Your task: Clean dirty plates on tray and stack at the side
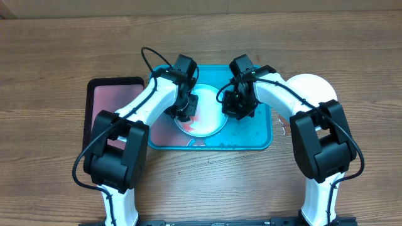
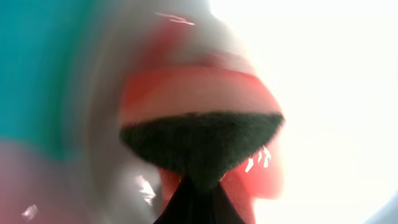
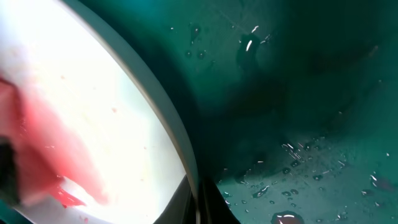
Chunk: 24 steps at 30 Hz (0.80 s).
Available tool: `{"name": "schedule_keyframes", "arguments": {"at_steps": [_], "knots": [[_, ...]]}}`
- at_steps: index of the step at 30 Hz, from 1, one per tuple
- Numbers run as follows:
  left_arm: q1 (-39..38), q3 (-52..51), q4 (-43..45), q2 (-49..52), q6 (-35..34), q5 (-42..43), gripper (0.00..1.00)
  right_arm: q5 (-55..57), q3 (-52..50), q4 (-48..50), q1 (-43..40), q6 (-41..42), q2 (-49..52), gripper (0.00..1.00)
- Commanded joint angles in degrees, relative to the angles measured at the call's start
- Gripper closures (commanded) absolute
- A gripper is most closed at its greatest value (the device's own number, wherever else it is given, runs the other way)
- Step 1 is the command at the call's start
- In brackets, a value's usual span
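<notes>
Plate point(image 1: 207, 125) with red smears lies mid-tray point(image 1: 254, 135); your left pincer point(image 1: 184, 114) is clamped on a sponge point(image 2: 199, 140) upon it, your right pincer point(image 1: 237, 112) closed on its rim.

The left arm point(image 1: 146, 103) and the right arm point(image 1: 284, 95) reach out and bend in toward each other. The left tool point(image 1: 184, 113) points down, its jaws squeezed on a sponge point(image 2: 202, 140) at its tip. The right tool point(image 1: 239, 108) points down too, near the left one, jaws shut tight.
</notes>
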Motion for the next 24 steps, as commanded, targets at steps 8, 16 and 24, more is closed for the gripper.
{"name": "schedule_keyframes", "arguments": {"at_steps": [8,16,24], "knots": [[-0.9,-1.09,8.17,0.48,-1.05,4.66,0.96,0.68,-2.12,0.17,0.26,-2.01,0.7,0.96],[-0.9,-1.09,5.99,0.48,-18.34,-23.41,0.96,0.7,-2.12,0.28,0.26,-1.99,0.7,0.96],[-1.05,-1.09,-2.27,0.48,-7.56,-1.29,0.96,0.68,-2.12,0.61,0.26,-1.99,0.7,0.96]]}}
